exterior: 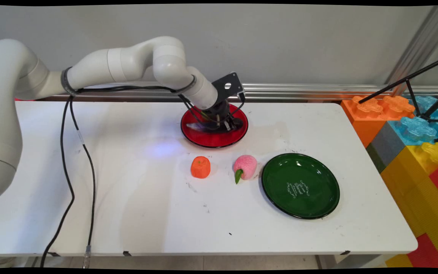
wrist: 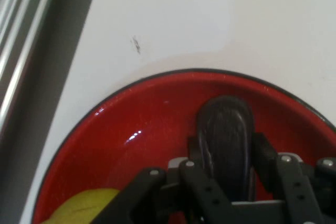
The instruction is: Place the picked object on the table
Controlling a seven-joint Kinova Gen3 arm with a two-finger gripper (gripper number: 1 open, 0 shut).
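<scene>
My gripper point(exterior: 229, 125) is down inside the red plate point(exterior: 207, 140) at the table's far middle. In the hand view its fingers point(wrist: 226, 135) stand on either side of a long black thing over the red plate point(wrist: 131, 124); the gripper point(wrist: 226, 129) is shut on it. A yellow rounded thing point(wrist: 84, 208) lies in the plate beside the linkage, apart from the fingertips. In the main view the arm hides it.
An orange fruit point(exterior: 200, 167) and a pink peach with a green leaf point(exterior: 245, 167) lie in front of the red plate. A green plate point(exterior: 300, 185) sits to their right. Big coloured blocks point(exterior: 413, 133) and a black tripod point(exterior: 416, 87) stand at the right.
</scene>
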